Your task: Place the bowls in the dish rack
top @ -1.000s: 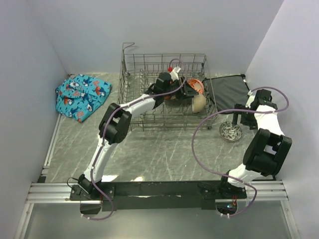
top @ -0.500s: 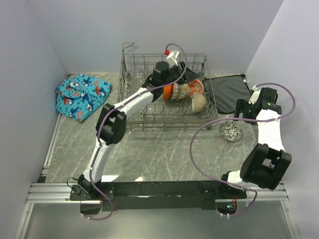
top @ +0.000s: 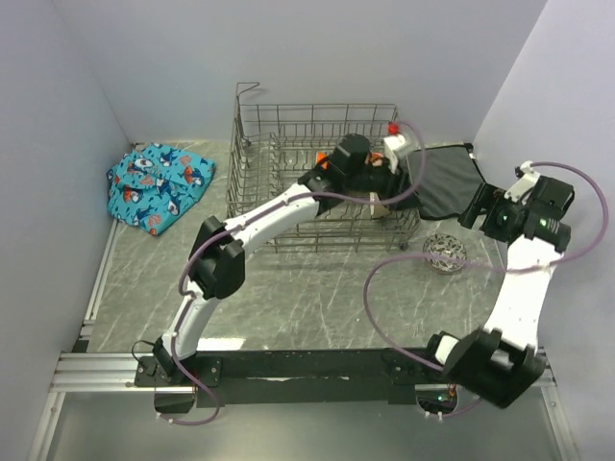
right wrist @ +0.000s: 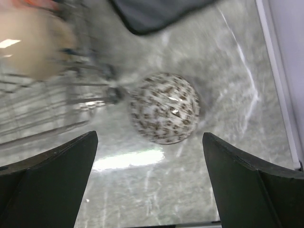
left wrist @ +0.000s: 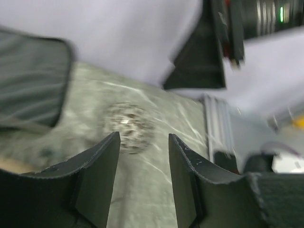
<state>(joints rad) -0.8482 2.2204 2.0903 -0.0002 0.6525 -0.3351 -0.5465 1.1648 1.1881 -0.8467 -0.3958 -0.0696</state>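
1. The speckled bowl (top: 444, 252) lay on the table (top: 307, 288), right of centre, outside the dish rack (top: 279, 120); a cream bowl (right wrist: 33, 45) sat inside.
2. The right jaws hung wide apart above it; the left jaws, apart and empty, faced it.
3. Both arms closing on it might collide, or a rim pinch might slip.

Dish rack (top: 252, 173) sitting back-centre on bench (top: 307, 288). Cloth (top: 159, 187) lying left of rack. Mat (top: 450, 181) lying just right. Lone bowl (top: 444, 253) resting on bench before mat. Another bowl (right wrist: 33, 45) standing inside rack's right end.
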